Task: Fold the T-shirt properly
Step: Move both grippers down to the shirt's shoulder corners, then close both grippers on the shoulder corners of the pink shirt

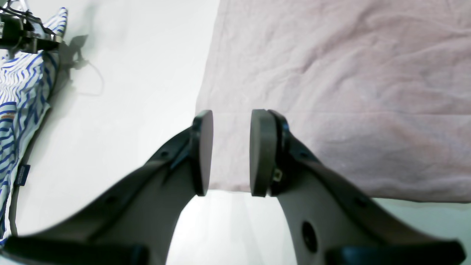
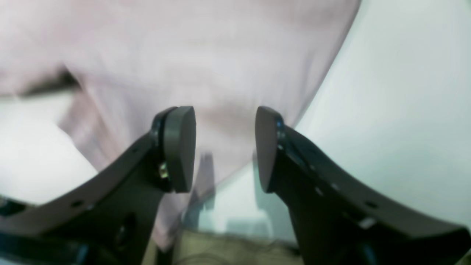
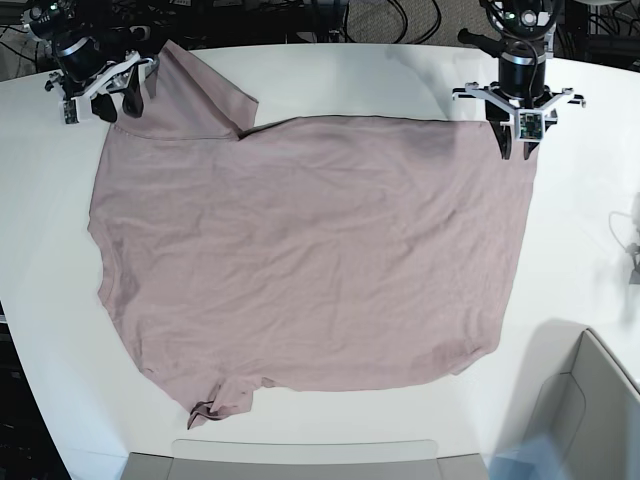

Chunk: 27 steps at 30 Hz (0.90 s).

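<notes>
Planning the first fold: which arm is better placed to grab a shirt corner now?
Probably the left gripper: open, squarely over the T-shirt corner. The right gripper, also open, hovers over the edge of a mostly flat sleeve.

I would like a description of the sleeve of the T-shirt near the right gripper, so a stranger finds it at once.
On the white table lies a wide pink T-shirt, spread flat. Follow its far edge to the base view's upper left corner, where the right gripper hovers open. The sleeve is the flap there, jutting past the straight far edge, unlike the small bunched sleeve at the near edge.
</notes>
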Available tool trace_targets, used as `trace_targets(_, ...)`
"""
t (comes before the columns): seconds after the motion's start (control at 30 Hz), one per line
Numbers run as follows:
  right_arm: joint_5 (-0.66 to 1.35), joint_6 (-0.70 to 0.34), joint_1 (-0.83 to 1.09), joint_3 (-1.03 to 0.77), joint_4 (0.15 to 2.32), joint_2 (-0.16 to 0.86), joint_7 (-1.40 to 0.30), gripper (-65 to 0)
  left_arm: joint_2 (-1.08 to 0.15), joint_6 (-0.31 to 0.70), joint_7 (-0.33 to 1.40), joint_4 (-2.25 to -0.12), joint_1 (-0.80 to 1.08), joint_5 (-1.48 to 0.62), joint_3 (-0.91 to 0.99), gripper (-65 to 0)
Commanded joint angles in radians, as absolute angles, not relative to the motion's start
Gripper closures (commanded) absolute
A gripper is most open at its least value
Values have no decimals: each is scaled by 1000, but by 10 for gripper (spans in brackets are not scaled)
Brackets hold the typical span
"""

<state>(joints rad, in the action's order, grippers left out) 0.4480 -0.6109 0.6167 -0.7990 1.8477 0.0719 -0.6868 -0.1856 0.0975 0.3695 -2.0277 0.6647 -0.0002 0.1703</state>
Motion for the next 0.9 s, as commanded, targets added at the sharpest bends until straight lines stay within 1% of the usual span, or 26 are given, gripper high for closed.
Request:
trace_targets(0.0, 475, -616, 621, -820, 1825, 84, -665, -271, -189, 91, 348, -2043, 674, -1, 176, -170)
trace_targets(0.1, 576, -616, 624, -831, 1718, 93, -665, -271, -189, 91, 348, -2043, 674, -1, 176, -170)
trace_targets(0.2, 661, -616, 642, -825, 1632, 130, -665, -269, -189, 91, 348, -2043, 674, -1, 174, -170)
trace_targets(0.37, 687, -618, 638, -820, 1581, 147, -665, -269, -189, 91, 348, -2043, 674, -1, 174, -170)
trace_targets(0.47, 687, -618, 634, -776, 1578, 147, -665, -269, -189, 91, 348, -2043, 674, -1, 174, -170)
trace_targets(0.63, 688, -615, 633, -711, 1557, 124, -674, -269, -186, 91, 349, -2043, 674, -1, 174, -170)
trace_targets(0.73, 688, -616, 608, -705, 1520, 93, -731, -269, -186, 91, 355, -2041, 674, -1, 174, -170)
trace_targets(0.83, 690, -618, 605, -705, 1501, 73, -745, -269, -186, 91, 409, -2041, 668, -10, 174, -170)
trace_targets(0.87, 697, -618, 605, -705, 1501, 67, -745, -269, -186, 93, 438, -2041, 665, -44, 176, -171)
